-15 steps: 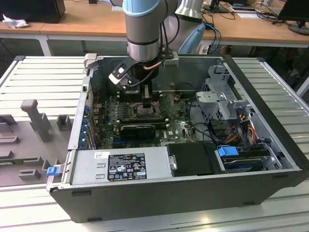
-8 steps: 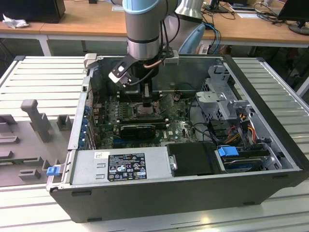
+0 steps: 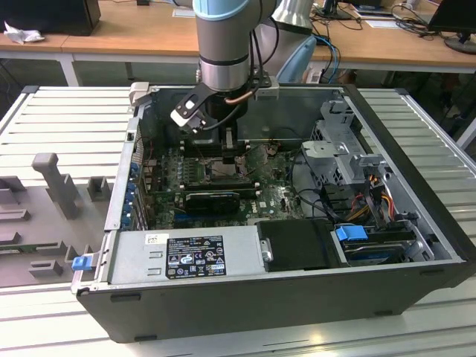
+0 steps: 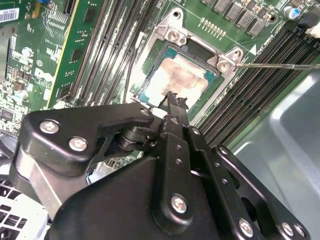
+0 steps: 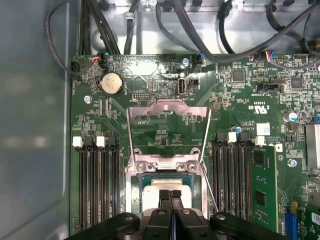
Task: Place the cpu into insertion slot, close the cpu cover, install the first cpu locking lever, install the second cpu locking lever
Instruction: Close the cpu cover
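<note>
One cpu [image 5: 150, 186] is seated in the insertion slot [image 5: 165, 166] inside the computer case [image 3: 297, 301], the cpu cover [image 5: 167, 105] raised open. The gripper [image 5: 170, 195], pinched together and empty, is held over it.

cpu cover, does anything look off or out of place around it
The cpu cover is swung open, off the cpu, whose top looks smeared and patchy. Nothing looks bent.

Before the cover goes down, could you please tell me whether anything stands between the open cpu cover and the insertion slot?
Only the hand itself. It is shut and sits directly over the cpu, which lies in the insertion slot. That puts it in the path of the cpu cover, which is folded back beyond the slot. Nothing else visible lies there.
</note>
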Robot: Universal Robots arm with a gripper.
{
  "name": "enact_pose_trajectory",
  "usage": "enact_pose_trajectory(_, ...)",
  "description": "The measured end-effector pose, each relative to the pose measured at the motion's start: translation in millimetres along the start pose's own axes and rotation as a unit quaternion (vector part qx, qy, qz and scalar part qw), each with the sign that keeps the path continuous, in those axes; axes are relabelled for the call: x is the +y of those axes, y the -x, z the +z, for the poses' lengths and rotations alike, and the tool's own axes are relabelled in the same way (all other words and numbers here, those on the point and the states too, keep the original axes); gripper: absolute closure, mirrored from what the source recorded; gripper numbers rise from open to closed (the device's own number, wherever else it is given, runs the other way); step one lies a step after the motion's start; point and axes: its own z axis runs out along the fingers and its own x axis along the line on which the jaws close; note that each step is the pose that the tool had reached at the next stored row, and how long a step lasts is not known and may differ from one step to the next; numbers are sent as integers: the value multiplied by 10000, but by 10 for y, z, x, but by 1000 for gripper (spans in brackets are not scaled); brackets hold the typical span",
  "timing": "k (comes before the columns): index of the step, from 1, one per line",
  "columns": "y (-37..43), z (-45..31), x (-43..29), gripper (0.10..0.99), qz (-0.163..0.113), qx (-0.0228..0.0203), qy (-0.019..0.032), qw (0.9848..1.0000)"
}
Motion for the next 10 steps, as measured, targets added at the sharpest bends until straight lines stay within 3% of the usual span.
enact_pose_trajectory(10, -1, 2, 24, 980, 0, 0, 0, 10000)
